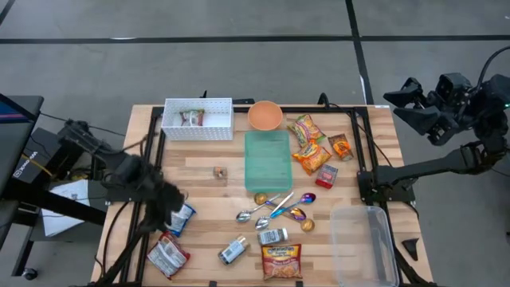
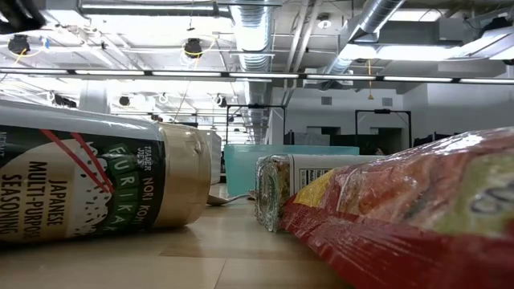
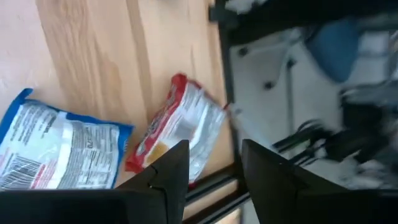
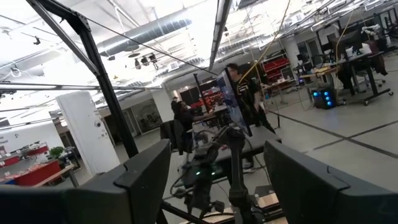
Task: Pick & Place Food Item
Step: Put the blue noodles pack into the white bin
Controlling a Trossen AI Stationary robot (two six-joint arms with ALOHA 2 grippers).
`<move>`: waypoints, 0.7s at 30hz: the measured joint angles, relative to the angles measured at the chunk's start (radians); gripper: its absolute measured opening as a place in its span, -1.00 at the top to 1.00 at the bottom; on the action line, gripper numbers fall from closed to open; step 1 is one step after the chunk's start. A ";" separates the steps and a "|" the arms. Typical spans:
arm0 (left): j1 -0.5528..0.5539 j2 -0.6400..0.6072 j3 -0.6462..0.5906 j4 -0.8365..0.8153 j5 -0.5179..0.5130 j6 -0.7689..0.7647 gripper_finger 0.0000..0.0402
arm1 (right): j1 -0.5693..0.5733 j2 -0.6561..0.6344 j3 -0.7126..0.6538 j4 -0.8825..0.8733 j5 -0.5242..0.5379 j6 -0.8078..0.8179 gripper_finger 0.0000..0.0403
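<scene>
Left gripper (image 3: 208, 163) part open, empty, above bench's (image 1: 207, 187) near-left corner; red-and-white snack packet (image 3: 180, 124) just beyond fingertips, blue packet (image 3: 59, 149) beside. Right gripper (image 4: 214, 165) released, off bench.

Jar (image 2: 88, 181) (lying): "Japanese Multi-Purpose Seasoning"

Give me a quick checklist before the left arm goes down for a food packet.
1. Left tool part open and empty: ok.
2. Red packet lies ahead of it, flat on the table: ok.
3. Blue packet lies apart from the red packet: ok.
4. Right tool raised off the table's side, open, out of the way: ok.
5. White basket has room: ok.
6. Tool centred over the packet: cannot tell.
</scene>
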 joint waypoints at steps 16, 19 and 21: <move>-0.215 0.250 -0.038 -0.154 -0.527 0.020 0.11 | 0.000 0.000 0.000 0.000 0.000 -0.004 -0.27; -0.215 0.246 -0.086 -0.125 -0.504 -0.018 0.03 | 0.000 0.000 0.000 0.000 -0.002 -0.003 -0.27; -0.218 0.236 -0.114 -0.114 -0.502 -0.030 0.00 | 0.000 0.000 0.000 0.000 -0.003 0.000 -0.27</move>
